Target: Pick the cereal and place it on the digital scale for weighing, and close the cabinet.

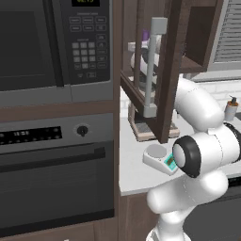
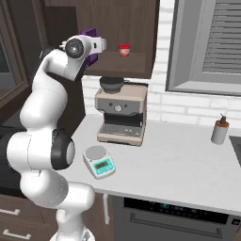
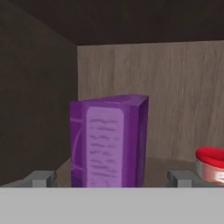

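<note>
The cereal (image 3: 109,140), a purple box, stands upright on the shelf of the open cabinet (image 2: 136,28), close in front of my hand. My gripper (image 3: 113,178) is open, one fingertip on each side of the box and apart from it. From the right base view the hand (image 2: 100,45) reaches into the cabinet's left end, covering most of the cereal (image 2: 89,33). The cabinet door (image 1: 172,70) with its grey bar handle (image 1: 153,66) hangs open over the counter. The digital scale (image 2: 99,162) lies flat on the counter near its front edge, also seen beside my arm (image 1: 162,157).
A red-capped jar (image 3: 210,164) stands on the shelf right of the box (image 2: 124,50). A beige coffee machine (image 2: 121,113) sits under the cabinet behind the scale. A soap bottle (image 2: 219,129) is at the far right. Microwave (image 1: 52,42) and oven (image 1: 52,174) fill the left.
</note>
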Available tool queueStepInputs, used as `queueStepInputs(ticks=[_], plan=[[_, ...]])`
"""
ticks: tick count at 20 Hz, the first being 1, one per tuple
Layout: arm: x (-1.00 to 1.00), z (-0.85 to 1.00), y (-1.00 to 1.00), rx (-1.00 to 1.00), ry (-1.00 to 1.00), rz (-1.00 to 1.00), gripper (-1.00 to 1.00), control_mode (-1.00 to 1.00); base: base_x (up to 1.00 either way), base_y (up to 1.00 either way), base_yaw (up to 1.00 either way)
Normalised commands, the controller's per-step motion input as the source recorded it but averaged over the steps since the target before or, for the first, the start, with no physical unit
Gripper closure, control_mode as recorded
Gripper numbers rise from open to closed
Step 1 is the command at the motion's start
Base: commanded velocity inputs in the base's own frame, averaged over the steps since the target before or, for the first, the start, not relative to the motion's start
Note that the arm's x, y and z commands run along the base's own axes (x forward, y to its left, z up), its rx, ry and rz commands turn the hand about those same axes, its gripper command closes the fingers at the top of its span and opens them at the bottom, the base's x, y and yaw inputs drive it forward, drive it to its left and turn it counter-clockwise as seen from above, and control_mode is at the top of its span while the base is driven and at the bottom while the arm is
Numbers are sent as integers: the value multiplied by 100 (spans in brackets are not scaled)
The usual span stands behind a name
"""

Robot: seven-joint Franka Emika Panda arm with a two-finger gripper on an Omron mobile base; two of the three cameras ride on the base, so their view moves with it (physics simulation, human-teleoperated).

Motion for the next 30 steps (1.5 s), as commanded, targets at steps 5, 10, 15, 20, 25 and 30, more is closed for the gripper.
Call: queueStepInputs(ticks=[5, 10, 15, 20, 25, 30], plan=[[29, -2, 14, 0, 0, 0, 100, -100, 0, 0, 0], [5, 0, 2, 0, 0, 0, 100, -100, 0, 0, 0], [0, 0, 0, 0, 0, 0, 100, -100, 0, 0, 0], [-62, -1, -17, 0, -21, 3, 100, -100, 0, 0, 0], [-100, -3, -45, 3, -32, 4, 100, -100, 0, 0, 0], [-100, 0, -78, 6, -7, 0, 100, -100, 0, 0, 0]])
